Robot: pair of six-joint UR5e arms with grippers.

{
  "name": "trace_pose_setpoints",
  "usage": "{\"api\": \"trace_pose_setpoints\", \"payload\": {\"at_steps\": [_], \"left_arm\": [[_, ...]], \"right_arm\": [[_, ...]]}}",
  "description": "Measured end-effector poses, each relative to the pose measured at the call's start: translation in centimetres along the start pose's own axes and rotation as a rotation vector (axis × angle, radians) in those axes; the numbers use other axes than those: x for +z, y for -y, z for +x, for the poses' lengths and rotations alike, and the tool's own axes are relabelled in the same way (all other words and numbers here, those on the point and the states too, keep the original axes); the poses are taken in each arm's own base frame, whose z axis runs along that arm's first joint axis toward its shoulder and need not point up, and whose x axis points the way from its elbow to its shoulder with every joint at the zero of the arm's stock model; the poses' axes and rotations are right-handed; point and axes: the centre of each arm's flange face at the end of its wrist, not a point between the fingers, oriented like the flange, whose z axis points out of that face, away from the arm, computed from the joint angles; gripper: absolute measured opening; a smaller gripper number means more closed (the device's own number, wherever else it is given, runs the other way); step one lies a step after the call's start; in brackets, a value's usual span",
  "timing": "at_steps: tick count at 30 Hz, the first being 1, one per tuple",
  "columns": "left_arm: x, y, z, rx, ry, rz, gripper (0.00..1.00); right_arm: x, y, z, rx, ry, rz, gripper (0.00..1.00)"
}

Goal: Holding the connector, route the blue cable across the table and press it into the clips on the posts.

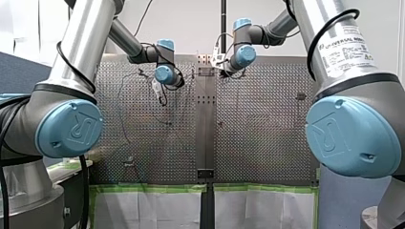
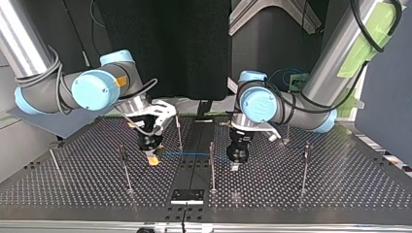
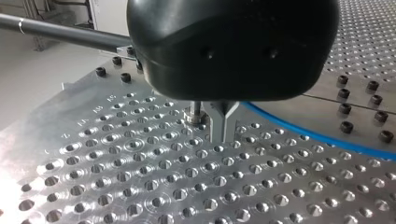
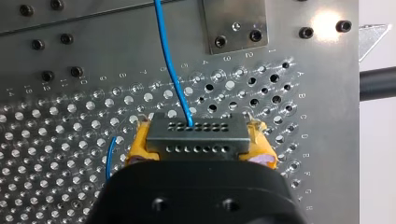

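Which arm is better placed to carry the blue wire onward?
Likely right: my right gripper grips the connector that the blue cable leaves; my left gripper hangs shut, empty, by a post.

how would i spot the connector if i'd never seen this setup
Over the perforated table, find my right gripper with its yellow pads. Clamped between them sits the connector, a small grey block. Its face carries two short rows of tiny holes, with the blue cable leaving the row farther from the gripper.
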Motion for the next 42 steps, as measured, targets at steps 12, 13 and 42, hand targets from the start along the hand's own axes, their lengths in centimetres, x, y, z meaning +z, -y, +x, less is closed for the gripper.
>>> {"api": "trace_pose_setpoints", "payload": {"at_steps": [12, 13, 42], "left_arm": [[-1.4, 0.2, -0.3, -0.001, -0.052, -0.050, 0.86], [-1.7, 0.3, -0.5, 0.000, -0.059, -0.051, 0.96], [-13.1, 5.2, -3.6, -0.021, -0.128, 0.088, 1.00]], "right_arm": [[0.0, -0.1, 0.1, -0.008, 0.000, 0.001, 0.00], [0.0, -0.1, 0.1, -0.009, 0.000, 0.000, 0.00], [-0.6, -1.5, 1.8, -0.013, -0.022, -0.040, 0.00]]}}
